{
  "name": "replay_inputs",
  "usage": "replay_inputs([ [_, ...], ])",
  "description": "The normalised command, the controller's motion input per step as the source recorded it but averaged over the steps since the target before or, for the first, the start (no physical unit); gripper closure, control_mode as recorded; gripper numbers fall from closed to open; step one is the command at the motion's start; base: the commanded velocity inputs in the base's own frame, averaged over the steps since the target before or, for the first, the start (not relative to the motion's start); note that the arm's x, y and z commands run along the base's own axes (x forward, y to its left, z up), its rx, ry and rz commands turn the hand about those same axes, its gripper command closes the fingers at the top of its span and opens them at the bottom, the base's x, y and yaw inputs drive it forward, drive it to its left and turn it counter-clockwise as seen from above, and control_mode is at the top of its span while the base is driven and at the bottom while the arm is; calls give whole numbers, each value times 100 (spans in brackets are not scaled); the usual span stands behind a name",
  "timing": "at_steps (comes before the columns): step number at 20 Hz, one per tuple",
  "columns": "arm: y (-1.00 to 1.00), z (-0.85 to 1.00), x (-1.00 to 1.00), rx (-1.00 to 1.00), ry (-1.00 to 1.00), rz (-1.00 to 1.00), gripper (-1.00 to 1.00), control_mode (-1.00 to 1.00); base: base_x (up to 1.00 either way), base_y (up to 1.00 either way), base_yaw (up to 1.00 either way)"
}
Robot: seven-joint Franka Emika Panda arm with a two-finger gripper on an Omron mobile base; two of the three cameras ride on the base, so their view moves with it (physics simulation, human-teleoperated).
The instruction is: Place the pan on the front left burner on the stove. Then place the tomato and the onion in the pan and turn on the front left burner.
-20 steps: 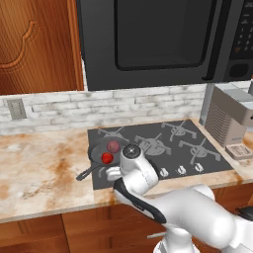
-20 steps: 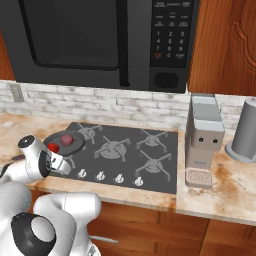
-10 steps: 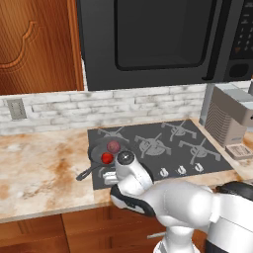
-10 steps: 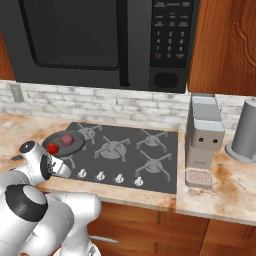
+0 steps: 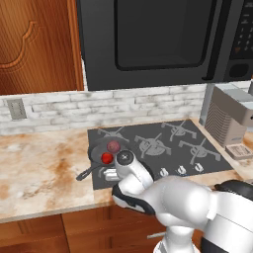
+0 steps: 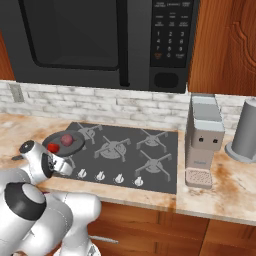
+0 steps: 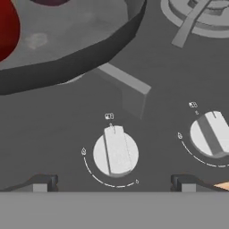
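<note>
The pan (image 5: pixel 100 149) sits on the stove (image 5: pixel 170 159) over the front left burner, of which one grate prong (image 7: pixel 124 86) shows under the pan wall (image 7: pixel 71 60). Inside it lie the red tomato (image 5: pixel 106 158) and, behind it, the purple-maroon onion (image 5: pixel 113 146). In the right base view the onion (image 6: pixel 66 139) is beside the tomato (image 6: pixel 51 148). My gripper (image 7: pixel 114 184) is open, low over the stove's front edge, its fingertips (image 7: pixel 41 182) standing either side of the leftmost knob (image 7: pixel 115 154) without touching it.
A second knob (image 7: pixel 211 133) lies to the right of the first, with more in the row (image 6: pixel 119 178). A grey coffee machine (image 6: pixel 202 137) and a grey canister (image 6: pixel 246 131) stand right of the stove. A microwave (image 6: pixel 100 40) hangs above.
The hand has shifted slightly left and down toward the knob row while the arm behind it swung round. The jaws stayed open; pan, tomato and onion have not moved.
</note>
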Motion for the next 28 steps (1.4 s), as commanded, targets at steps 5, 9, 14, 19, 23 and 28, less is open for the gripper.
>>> replay_inputs([
  [5,-52,-52,0,1,-7,0,-100,-100,0,0,0],
  [9,-50,-65,0,1,-4,0,-100,-100,0,0,0],
  [14,-31,-63,0,0,-3,0,-100,-100,0,0,0],
  [19,-22,-54,0,0,-4,0,100,-100,0,0,0],
  [23,-54,-59,0,0,-6,0,100,-100,0,0,0],
  [28,-60,-61,0,1,-6,0,100,-100,0,0,0],
])
